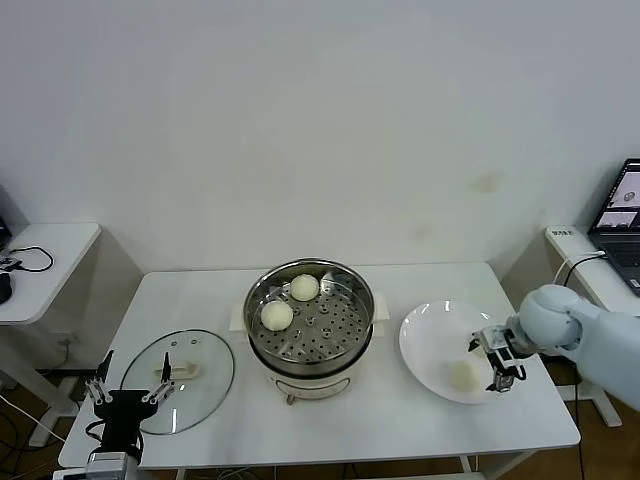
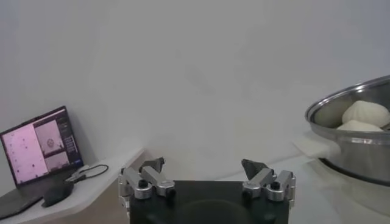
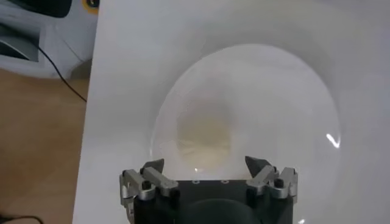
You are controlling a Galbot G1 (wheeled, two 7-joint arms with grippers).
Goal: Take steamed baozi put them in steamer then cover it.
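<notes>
The steel steamer [image 1: 330,325] stands on its cream pot base at the table's middle and holds two baozi [image 1: 304,287] [image 1: 277,315]. It also shows in the left wrist view [image 2: 350,143]. A third baozi [image 1: 463,375] lies on the white plate [image 1: 435,325] to the right. My right gripper [image 1: 490,362] is open and empty over the plate's right rim, just beside that baozi. In the right wrist view the baozi [image 3: 204,137] lies just ahead of the open gripper [image 3: 205,165]. The glass cover [image 1: 205,365] lies flat at the left. My left gripper [image 1: 130,388] is open and idle beside it.
A laptop [image 1: 625,210] sits on a side table at the far right. Another side table [image 1: 50,255] with cables stands at the far left. The table's front edge runs close below the plate and the cover.
</notes>
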